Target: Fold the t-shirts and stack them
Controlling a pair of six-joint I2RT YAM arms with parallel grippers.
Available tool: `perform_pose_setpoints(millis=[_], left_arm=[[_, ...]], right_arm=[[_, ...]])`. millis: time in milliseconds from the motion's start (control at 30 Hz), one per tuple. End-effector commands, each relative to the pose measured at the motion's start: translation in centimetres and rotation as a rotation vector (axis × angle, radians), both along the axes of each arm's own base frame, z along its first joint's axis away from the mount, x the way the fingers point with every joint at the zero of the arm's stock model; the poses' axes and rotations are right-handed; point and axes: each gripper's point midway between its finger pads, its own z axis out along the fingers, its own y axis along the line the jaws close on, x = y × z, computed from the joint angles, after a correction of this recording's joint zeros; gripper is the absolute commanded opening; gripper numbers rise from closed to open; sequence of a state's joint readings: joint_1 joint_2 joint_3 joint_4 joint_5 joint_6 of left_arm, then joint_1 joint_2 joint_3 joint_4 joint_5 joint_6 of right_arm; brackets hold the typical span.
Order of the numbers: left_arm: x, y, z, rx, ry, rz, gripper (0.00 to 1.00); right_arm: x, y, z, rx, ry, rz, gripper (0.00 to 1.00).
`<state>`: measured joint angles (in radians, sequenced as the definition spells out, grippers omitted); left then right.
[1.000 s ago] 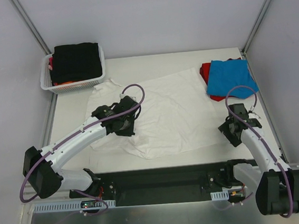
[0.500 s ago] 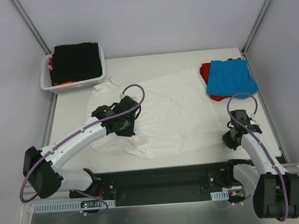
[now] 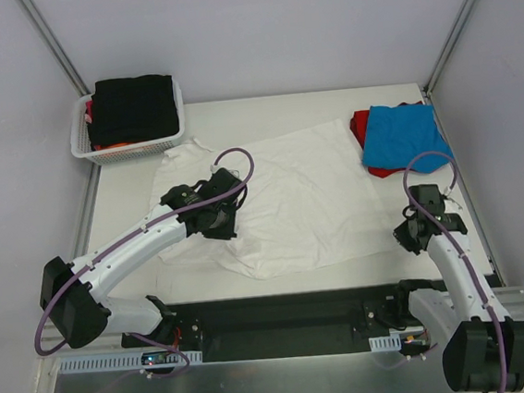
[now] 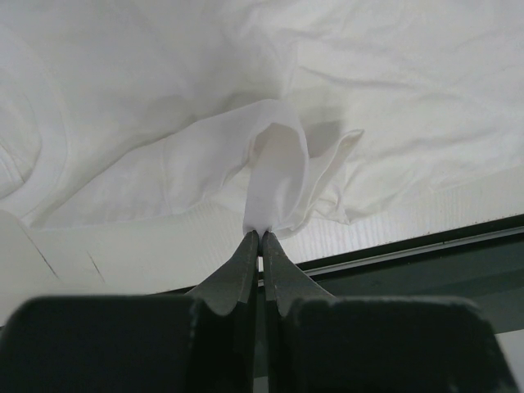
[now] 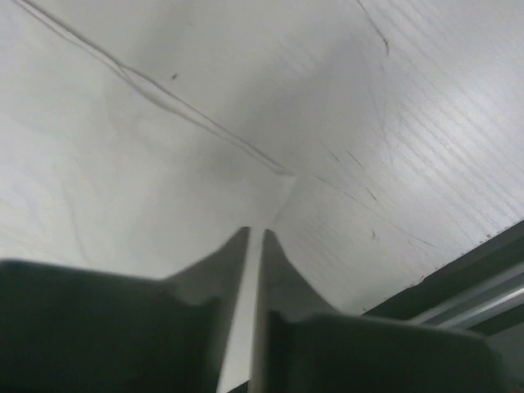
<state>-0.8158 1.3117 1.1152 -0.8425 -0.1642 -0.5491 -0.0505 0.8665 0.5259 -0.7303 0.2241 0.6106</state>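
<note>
Top view: a large plain white cotton t-shirt [image 3: 303, 188] sprawls mid-frame, lengthwise left to right, with the left gripper [image 3: 216, 221] over its left half and the right gripper [image 3: 413, 238] at its lower-right corner. Left wrist view: jaws clamped on a raised pinch of shirt. Right wrist view: jaws together at the shirt's corner; whether they hold cloth is unclear.

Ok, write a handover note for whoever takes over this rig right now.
Left gripper: shut on a raised fold of the white t-shirt.
Right gripper: shut on its near right corner, it seems.
That shirt lies spread, unfolded, mid-table.
Done: blue t-shirt folded on red t-shirt, far right.
Black t-shirt sits in the basket, far left.
To do: fold the white one, stack it, then the basket's shirts.
</note>
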Motion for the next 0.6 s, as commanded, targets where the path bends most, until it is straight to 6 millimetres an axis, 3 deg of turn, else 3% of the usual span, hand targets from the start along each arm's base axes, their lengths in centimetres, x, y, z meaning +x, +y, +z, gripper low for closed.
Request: perform_pose_setpoints(millis=[0, 67, 200, 267, 433, 500, 567], left_arm=[[0.3, 0.0, 0.7, -0.017, -0.009, 0.005, 0.00], [0.3, 0.0, 0.6, -0.016, -0.006, 0.009, 0.00], [0.2, 0.2, 0.7, -0.019, -0.010, 0.013, 0.00], [0.0, 0.4, 0.7, -0.018, -0.013, 0.012, 0.00], [-0.8, 1.6, 0.7, -0.003, -0.016, 0.021, 0.00], [-0.9, 1.8, 0.7, 0.000, -0.017, 0.024, 0.00], [-1.1, 2.0, 0.6, 0.004, -0.011, 0.026, 0.00]], right_arm=[[0.1, -0.9, 1.9, -0.053, 0.006, 0.028, 0.27], [-0.2, -0.8, 1.0, -0.047, 0.035, 0.036, 0.48], [0.1, -0.5, -0.3, -0.028, 0.039, 0.037, 0.66], [0.1, -0.5, -0.9, -0.019, 0.059, 0.044, 0.67], [1.0, -0.8, -1.2, -0.024, 0.063, 0.061, 0.66], [1.3, -0.8, -1.5, -0.025, 0.067, 0.067, 0.61], [1.6, -0.8, -1.5, -0.022, 0.061, 0.070, 0.30]])
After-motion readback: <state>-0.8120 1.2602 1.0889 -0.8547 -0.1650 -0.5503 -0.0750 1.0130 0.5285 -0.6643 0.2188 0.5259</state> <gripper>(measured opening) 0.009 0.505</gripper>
